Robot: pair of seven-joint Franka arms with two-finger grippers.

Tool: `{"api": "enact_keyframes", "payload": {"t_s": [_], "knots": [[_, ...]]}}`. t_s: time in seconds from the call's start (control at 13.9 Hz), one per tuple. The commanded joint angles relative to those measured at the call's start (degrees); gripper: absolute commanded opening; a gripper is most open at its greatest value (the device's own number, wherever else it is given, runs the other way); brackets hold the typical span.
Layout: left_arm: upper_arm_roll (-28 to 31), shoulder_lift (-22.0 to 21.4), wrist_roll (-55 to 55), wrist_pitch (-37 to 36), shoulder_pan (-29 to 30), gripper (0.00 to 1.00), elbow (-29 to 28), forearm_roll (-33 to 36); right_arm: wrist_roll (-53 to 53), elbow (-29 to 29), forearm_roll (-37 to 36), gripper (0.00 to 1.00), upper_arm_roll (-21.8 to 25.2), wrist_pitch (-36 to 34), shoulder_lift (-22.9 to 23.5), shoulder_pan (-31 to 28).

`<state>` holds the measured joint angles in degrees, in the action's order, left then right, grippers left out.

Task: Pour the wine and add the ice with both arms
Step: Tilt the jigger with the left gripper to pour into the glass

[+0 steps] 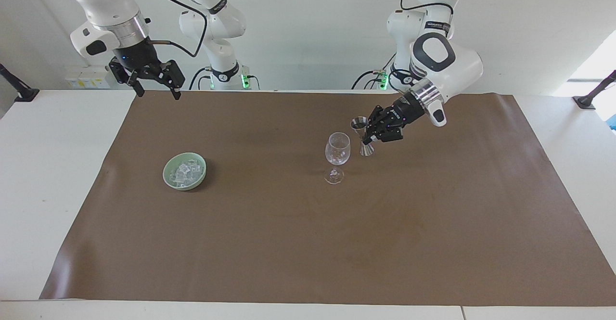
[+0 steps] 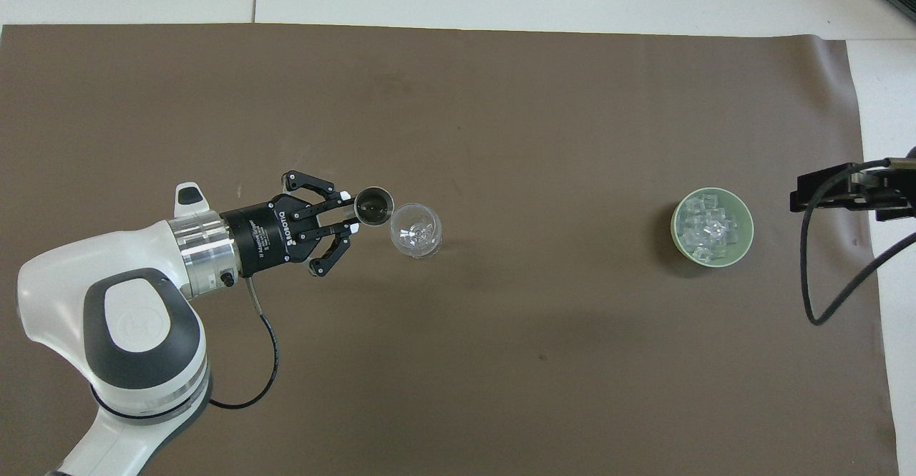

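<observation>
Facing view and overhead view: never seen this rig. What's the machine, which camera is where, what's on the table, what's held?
Two white robot arms work at a table covered by a brown mat. The facing view looks across the table at the robots. The overhead view looks down from above their own end, so its sides are not mirrored.

On the mat stands an upright wine glass. Toward the right arm's end sits a green bowl holding ice.

The left gripper is shut on a small metal jigger, held upright beside the glass and close to its rim.

The right gripper is open and holds nothing. It waits, raised at the mat's edge at the right arm's end.
</observation>
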<state>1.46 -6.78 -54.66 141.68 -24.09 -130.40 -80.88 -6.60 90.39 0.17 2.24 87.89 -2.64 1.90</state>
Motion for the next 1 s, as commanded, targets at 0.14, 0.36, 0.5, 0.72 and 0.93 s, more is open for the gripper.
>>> {"api": "enact_keyframes", "payload": {"t_s": [0.14,0.36,0.5,0.72,0.93], "knots": [[0.6,0.8,6.2,7.2,-4.4,0.00,0.8,1.0,1.2,0.4,-0.4,1.00,-0.2,-0.7,-0.8,-0.1],[0.6,1.2,10.0,12.3,-6.9,0.00,0.8,1.0,1.2,0.4,-0.4,1.00,-0.2,-0.7,-0.8,-0.1],[0.5,1.9,12.0,16.1,-7.9,0.00,0.9,1.0,1.2,0.4,-0.4,1.00,-0.2,-0.7,-0.8,-0.1],[0.5,2.7,15.4,21.0,-8.9,0.00,0.8,1.0,1.2,0.4,-0.4,1.00,-0.2,-0.7,-0.8,-0.1],[0.3,3.0,19.1,22.1,-9.0,0.00,0.8,1.0,1.2,0.4,-0.4,1.00,-0.2,-0.7,-0.8,-0.1]]}}
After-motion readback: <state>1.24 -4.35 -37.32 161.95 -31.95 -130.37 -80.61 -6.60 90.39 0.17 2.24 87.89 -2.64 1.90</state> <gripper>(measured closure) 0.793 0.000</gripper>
